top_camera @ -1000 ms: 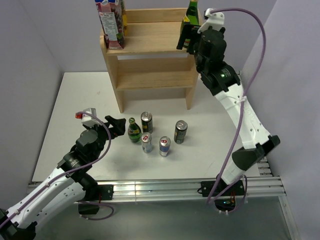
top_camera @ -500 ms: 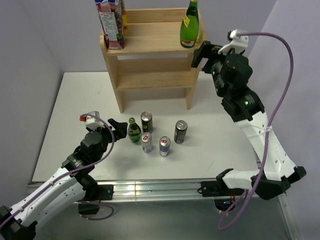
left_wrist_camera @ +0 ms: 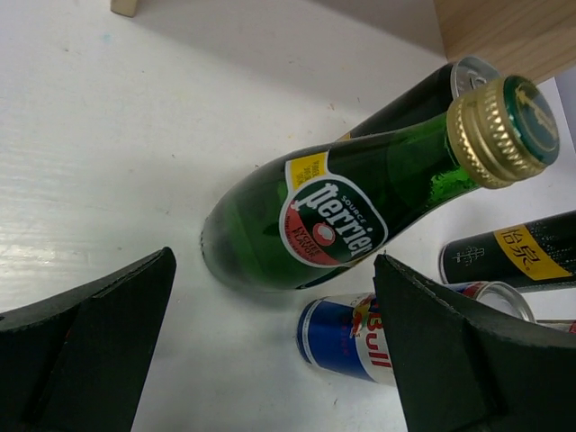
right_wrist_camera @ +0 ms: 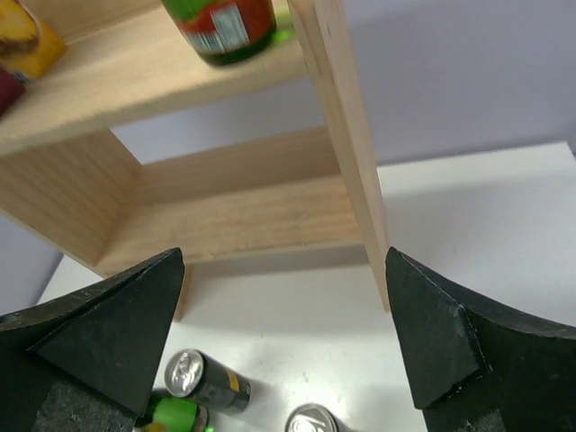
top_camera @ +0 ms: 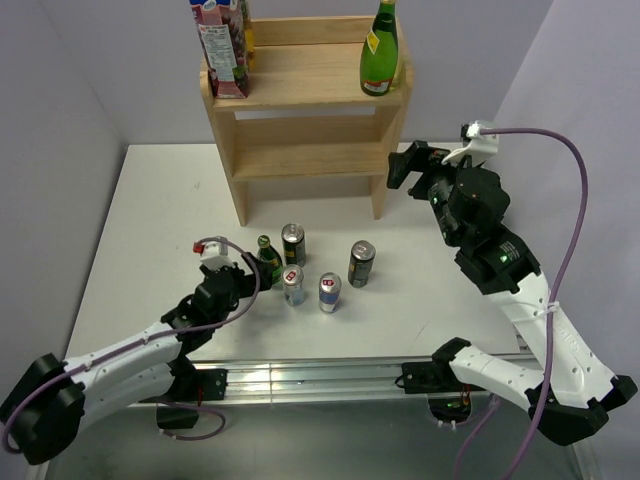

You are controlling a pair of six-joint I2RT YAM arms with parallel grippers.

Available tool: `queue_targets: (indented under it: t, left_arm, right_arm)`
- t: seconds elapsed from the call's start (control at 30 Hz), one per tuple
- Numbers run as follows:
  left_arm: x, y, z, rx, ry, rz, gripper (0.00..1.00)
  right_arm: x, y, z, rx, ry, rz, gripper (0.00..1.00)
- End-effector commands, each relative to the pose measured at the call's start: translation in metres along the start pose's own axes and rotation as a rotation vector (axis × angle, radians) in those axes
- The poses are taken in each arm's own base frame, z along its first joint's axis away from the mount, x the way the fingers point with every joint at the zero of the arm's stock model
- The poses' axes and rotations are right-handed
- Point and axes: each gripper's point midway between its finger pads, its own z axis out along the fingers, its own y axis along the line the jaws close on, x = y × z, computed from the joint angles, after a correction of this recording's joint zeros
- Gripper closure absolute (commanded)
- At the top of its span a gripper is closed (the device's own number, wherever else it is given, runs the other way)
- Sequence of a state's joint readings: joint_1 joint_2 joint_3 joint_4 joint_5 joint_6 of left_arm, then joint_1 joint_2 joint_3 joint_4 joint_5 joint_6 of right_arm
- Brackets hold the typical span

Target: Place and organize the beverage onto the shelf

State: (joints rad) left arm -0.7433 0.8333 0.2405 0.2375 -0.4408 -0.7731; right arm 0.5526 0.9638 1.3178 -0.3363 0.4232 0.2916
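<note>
Pincers gape: right pincer (top_camera: 402,168) has backed off shelf (top_camera: 310,158), left pincer (left_wrist_camera: 272,261) now flanks Perrier bottle (left_wrist_camera: 342,211).

Top camera overlooks the table (top_camera: 140,200); left wrist view hugs the Perrier bottle (left_wrist_camera: 306,225), right faces the shelf (right_wrist_camera: 234,216).

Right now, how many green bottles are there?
2. A tall green bottle stands on the shelf's top tier, right end. A small green bottle stands on the table beside the cans, before the open left gripper. None looks hidden.

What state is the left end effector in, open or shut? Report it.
Open. The left end effector has its fingers spread wide, the green Perrier bottle standing just ahead of them.
</note>
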Motion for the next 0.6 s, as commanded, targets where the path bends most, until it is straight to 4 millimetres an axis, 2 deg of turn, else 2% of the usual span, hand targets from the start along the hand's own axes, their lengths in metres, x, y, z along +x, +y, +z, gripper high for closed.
queue_targets:
  t: [0.0, 0.07, 0.17, 0.2, 0.27, 0.33, 0.47, 0.5, 0.57]
  left_arm:
    - [-0.011, -0.024, 0.008, 0.090, -0.072, -0.007, 0.01]
    - [0.003, -0.023, 0.019, 0.079, -0.045, 0.040, 0.01]
    - [0.004, -0.024, 0.026, 0.067, -0.069, 0.064, 0.01]
    - [0.012, -0.018, 0.031, 0.043, -0.056, 0.078, 0.01]
    - [0.010, -0.016, 0.035, 0.032, -0.078, 0.079, 0.01]
    - [0.017, -0.010, 0.041, 0.003, -0.068, 0.100, 0.01]
    - [0.016, -0.001, 0.058, -0.100, -0.086, 0.097, 0.01]
    - [0.026, 0.006, 0.063, -0.136, -0.058, 0.126, 0.01]
    - [0.028, 0.006, 0.070, -0.165, -0.056, 0.124, 0.01]
  right_arm:
    - [0.011, -0.001, -0.005, -0.014, 0.013, 0.034, 0.00]
    - [0.023, -0.005, -0.006, -0.003, 0.031, 0.031, 0.00]
    - [0.026, -0.009, -0.009, 0.002, 0.035, 0.029, 0.00]
    - [0.030, -0.010, -0.009, 0.003, 0.042, 0.025, 0.00]
    - [0.033, -0.013, -0.012, 0.006, 0.046, 0.023, 0.00]
    - [0.037, -0.014, -0.013, 0.005, 0.053, 0.021, 0.00]
    - [0.045, -0.016, -0.017, -0.002, 0.064, 0.024, 0.00]
    - [0.049, -0.017, -0.017, -0.001, 0.069, 0.029, 0.00]
    - [0.051, -0.016, -0.018, -0.011, 0.070, 0.032, 0.00]
